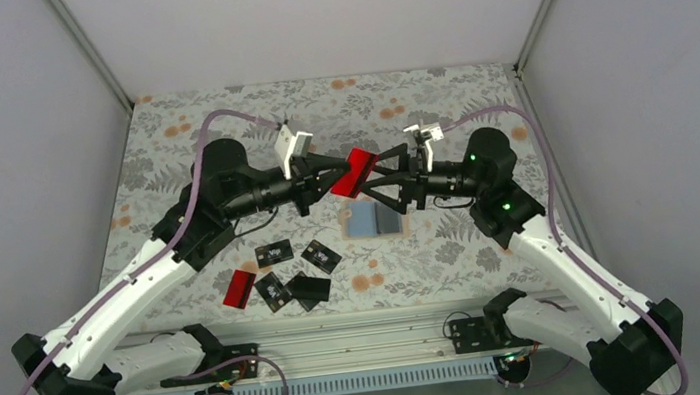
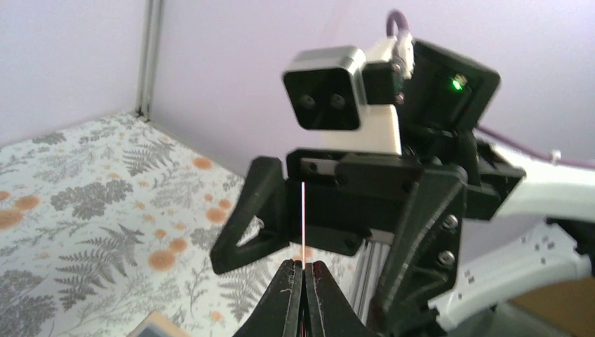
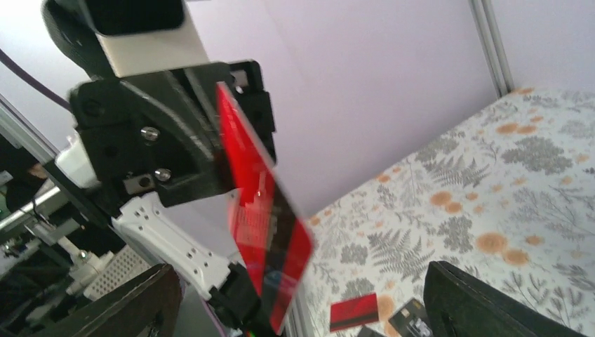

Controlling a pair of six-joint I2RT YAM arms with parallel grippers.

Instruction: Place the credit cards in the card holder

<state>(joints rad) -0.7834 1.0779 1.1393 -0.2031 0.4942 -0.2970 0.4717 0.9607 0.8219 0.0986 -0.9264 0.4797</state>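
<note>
Credit card (image 1: 360,171), a red one, is pinched by one edge between the clenched fingers of the left gripper (image 2: 303,275) and held in the air above the table (image 1: 474,92). The right gripper (image 1: 382,179) faces it with its jaws spread wide, gripping nothing. Beneath them the card holder (image 1: 376,219) lies open, blue inside up; whether any card sits in it cannot be told. Near the left arm, another red card (image 1: 238,288) and several black cards (image 1: 274,253) lie loose, so most of the job seems left.
</note>
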